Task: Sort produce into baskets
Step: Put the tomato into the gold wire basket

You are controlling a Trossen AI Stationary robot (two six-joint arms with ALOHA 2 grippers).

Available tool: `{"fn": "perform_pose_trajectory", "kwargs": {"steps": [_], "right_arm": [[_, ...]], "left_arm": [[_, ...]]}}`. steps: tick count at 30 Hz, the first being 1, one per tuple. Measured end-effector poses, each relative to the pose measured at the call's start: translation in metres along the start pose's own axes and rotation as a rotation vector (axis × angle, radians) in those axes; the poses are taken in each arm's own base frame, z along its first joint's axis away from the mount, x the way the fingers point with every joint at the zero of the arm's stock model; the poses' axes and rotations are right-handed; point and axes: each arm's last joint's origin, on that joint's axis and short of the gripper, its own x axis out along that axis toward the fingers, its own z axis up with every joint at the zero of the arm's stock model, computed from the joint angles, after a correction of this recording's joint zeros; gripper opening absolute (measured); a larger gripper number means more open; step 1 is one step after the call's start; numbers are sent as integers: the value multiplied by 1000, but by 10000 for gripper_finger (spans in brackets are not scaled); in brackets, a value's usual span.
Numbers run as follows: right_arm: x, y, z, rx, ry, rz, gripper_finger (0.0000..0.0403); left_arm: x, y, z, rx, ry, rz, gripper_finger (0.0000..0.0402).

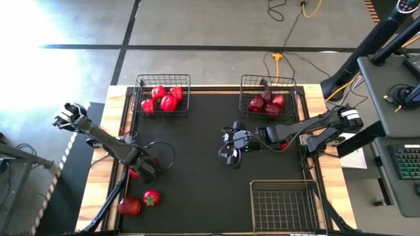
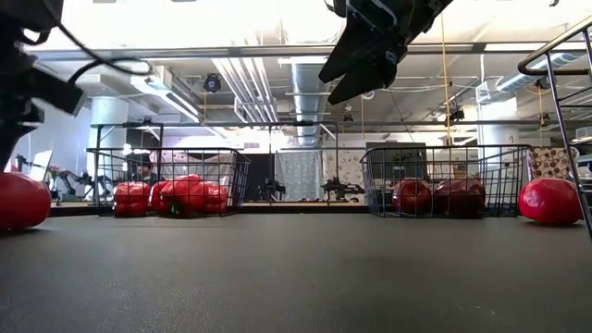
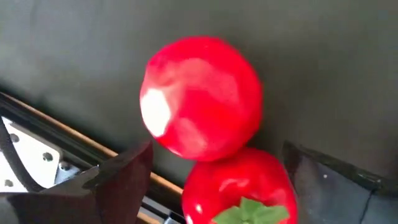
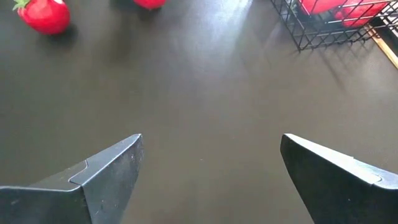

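Observation:
My left gripper point(image 1: 140, 168) is low over the mat near the table's left edge, open. In the left wrist view point(image 3: 217, 149) its fingers stand on either side of a red tomato with a green top point(image 3: 239, 190). A round red piece point(image 3: 199, 96) lies just beyond, against the tomato. Another tomato point(image 1: 151, 196) and a red pepper point(image 1: 129, 206) lie on the mat nearer the front. My right gripper point(image 1: 230, 155) hangs open and empty above the mat's middle point(image 4: 211, 140). The far left basket point(image 1: 163, 96) holds bright red peppers. The far right basket point(image 1: 268, 98) holds dark maroon fruits. My left gripper's fingers point(image 3: 124, 177) come slanting down on either side of the tomato, which rests on the mat. I cannot tell whether they touch it.
A third wire basket point(image 1: 283, 204) stands at the near right with no produce in it. A red piece point(image 1: 283, 145) lies on the mat under my right arm. The mat's raised edge rail point(image 3: 68, 134) runs close beside the left gripper. Bare mat lies in the middle.

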Motion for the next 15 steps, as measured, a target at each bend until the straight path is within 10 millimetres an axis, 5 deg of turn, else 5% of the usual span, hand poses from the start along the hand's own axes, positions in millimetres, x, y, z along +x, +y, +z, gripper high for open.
{"fn": "perform_pose_trajectory", "kwargs": {"steps": [7,15], "right_arm": [[0,0,0,1,-2,1,373],[0,0,1,2,-6,1,373]], "left_arm": [[16,-8,4,35,30,95,334],[32,-26,14,161,-9,77,275]]}}
